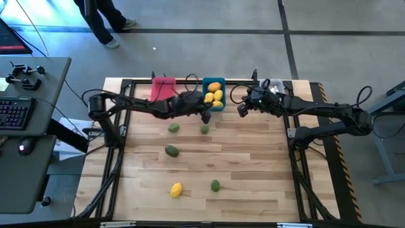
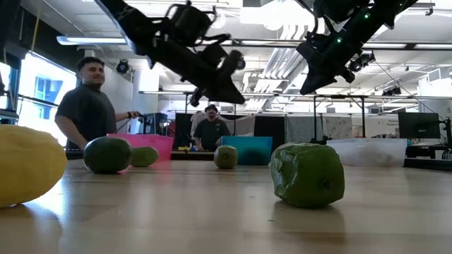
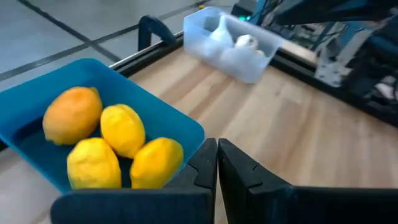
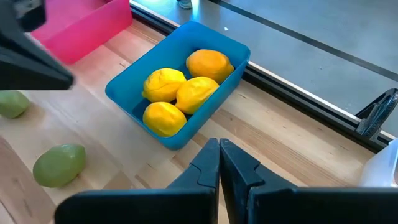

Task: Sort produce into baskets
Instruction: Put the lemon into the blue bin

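The blue bin (image 1: 213, 95) at the far edge holds several yellow-orange lemon-like fruits (image 3: 124, 127). The pink bin (image 1: 163, 87) stands to its left. The pale translucent bin (image 3: 231, 38), to its right, holds white garlic-like pieces. Dark green fruits lie loose on the table (image 1: 173, 128) (image 1: 204, 128) (image 1: 171, 151) (image 1: 216, 185), and so does one yellow fruit (image 1: 176, 189). My left gripper (image 3: 217, 158) is shut and empty, hovering just in front of the blue bin (image 1: 205, 117). My right gripper (image 4: 219, 158) is shut and empty, above the table right of the blue bin (image 1: 242, 111).
A black frame runs around the wooden table's edges (image 1: 126, 82). Two people stand beyond the far edge (image 2: 88, 106) (image 2: 210, 130). A desk with a keyboard stands left of the table (image 1: 25, 107). Bare wood lies on the table's right half (image 1: 259, 164).
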Controlling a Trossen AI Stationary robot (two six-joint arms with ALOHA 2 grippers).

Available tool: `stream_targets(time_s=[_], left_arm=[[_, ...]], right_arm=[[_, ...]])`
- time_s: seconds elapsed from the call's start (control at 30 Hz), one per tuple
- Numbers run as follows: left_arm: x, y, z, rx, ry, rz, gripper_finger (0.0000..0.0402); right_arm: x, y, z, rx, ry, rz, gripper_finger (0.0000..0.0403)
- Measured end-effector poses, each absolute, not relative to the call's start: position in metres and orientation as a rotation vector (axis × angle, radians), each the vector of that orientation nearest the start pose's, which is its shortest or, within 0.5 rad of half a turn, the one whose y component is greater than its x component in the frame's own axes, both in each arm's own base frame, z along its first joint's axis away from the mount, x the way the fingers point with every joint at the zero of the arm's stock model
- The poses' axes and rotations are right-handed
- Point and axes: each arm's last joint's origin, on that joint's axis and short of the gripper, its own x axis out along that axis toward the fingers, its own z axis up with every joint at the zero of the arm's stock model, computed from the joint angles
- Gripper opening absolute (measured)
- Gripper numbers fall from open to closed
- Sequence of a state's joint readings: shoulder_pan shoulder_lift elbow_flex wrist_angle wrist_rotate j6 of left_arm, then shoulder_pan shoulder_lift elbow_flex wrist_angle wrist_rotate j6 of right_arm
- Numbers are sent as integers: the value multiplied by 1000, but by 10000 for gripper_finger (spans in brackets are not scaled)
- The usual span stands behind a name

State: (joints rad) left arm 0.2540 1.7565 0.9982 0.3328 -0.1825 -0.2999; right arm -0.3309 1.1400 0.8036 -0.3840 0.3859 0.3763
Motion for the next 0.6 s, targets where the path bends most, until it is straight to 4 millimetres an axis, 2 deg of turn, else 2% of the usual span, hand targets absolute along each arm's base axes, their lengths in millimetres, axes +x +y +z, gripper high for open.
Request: stream_targets(time_s=[0.37, 0.6], left_arm=[[309, 64, 195, -330, 362, 432, 0], [275, 43, 186, -413, 350, 410, 0]], right_arm=[[216, -85, 257, 330, 598, -804, 0], [217, -84, 256, 372, 604, -741, 0]])
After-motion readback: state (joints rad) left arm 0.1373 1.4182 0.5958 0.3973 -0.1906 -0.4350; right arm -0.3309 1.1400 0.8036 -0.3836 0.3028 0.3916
